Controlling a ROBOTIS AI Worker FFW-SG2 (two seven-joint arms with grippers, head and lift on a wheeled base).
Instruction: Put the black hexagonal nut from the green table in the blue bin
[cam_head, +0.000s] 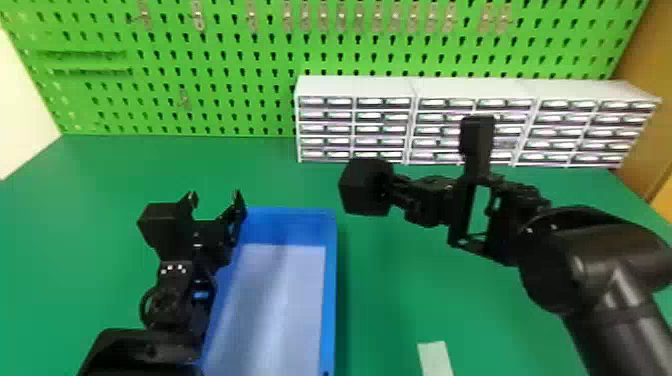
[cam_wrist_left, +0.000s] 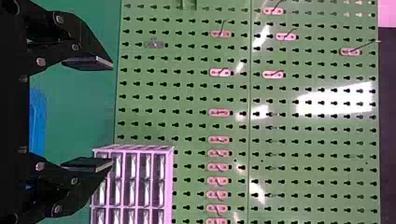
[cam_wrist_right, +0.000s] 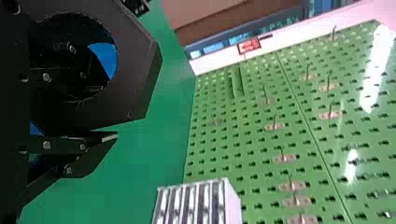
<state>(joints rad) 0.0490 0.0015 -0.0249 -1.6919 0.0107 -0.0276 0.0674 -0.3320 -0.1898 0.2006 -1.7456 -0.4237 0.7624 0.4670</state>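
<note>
1. My left gripper (cam_head: 215, 197): fingers apart, nothing between, beside the bin's left wall. Green pegboard (cam_head: 150, 60) rises beyond it.
2. Between my hands: blue bin (cam_head: 328, 280), nut not in it. Carry and release remain, as I judge it.
3. Black hexagonal nut (cam_head: 362, 192): at my right gripper's tips, near the bin's far right corner, off the green table (cam_head: 390, 300). Pick-up looks done; over half the job, I'd say.
4. My right gripper (cam_head: 402, 192): clamped on the nut. Pale strip (cam_head: 435, 357) lies nearer me than this hand; white drawer units (cam_head: 355, 85) stand behind it.
</note>
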